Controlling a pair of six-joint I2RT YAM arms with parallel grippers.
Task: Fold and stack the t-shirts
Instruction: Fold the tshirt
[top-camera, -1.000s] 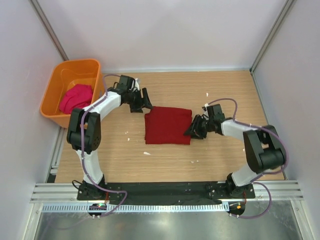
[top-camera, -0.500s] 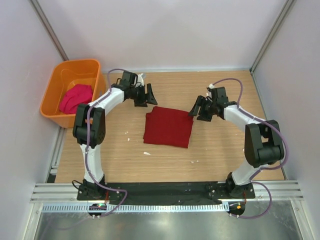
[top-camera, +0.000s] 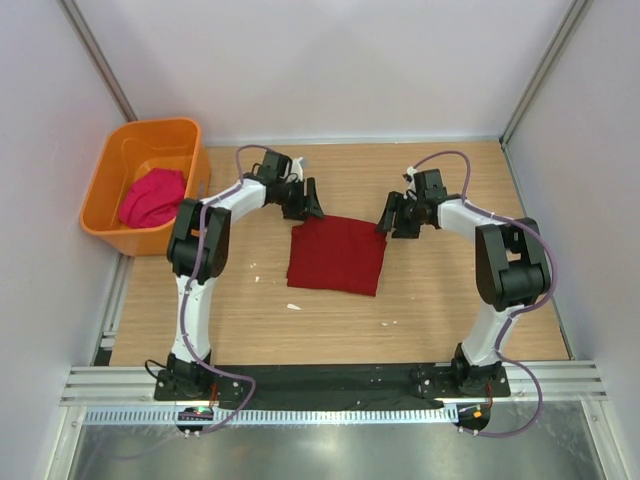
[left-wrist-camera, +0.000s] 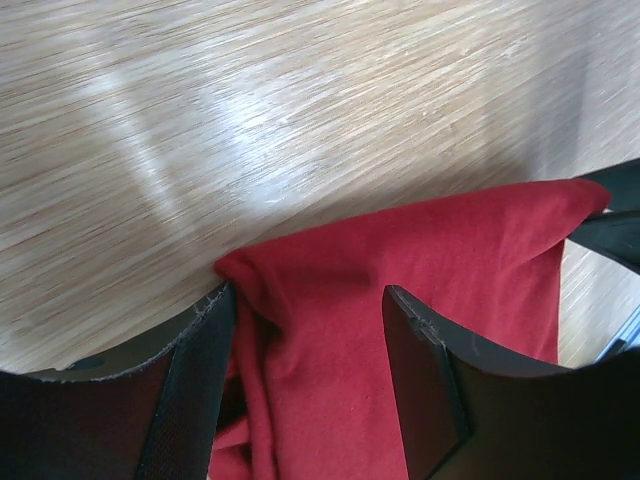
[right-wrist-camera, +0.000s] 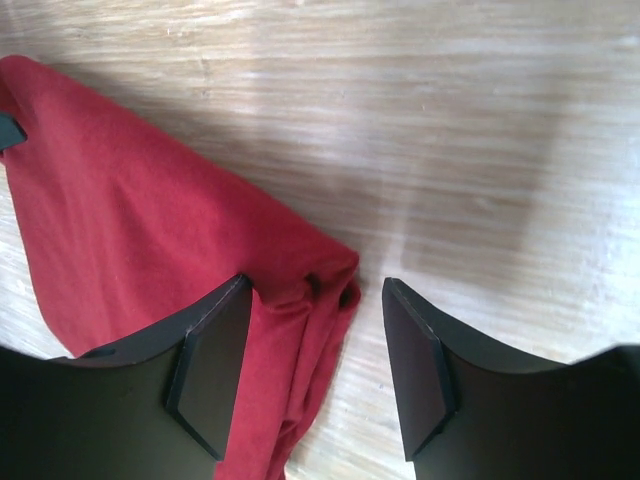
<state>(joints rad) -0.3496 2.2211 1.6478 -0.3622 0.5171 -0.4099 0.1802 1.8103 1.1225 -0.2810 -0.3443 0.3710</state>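
The dark crimson t-shirt (top-camera: 337, 255) lies folded as a rough square in the middle of the table. My left gripper (top-camera: 308, 203) is open at its far left corner; in the left wrist view the fingers (left-wrist-camera: 195, 380) straddle that corner of the crimson cloth (left-wrist-camera: 420, 260). My right gripper (top-camera: 388, 218) is open at the far right corner; in the right wrist view its fingers (right-wrist-camera: 215, 360) stand on either side of the folded corner (right-wrist-camera: 130, 200). The magenta-pink t-shirt (top-camera: 152, 196) lies bunched in the orange tub.
The orange plastic tub (top-camera: 120, 150) stands at the far left, partly off the wooden table (top-camera: 450, 300). Grey walls close in the back and both sides. Small white specks lie on the wood near the shirt.
Both grippers have moved to the shirt's far corners: the left one rightward from the far left, the right one toward the far side of the table. The shirt now lies slightly skewed.
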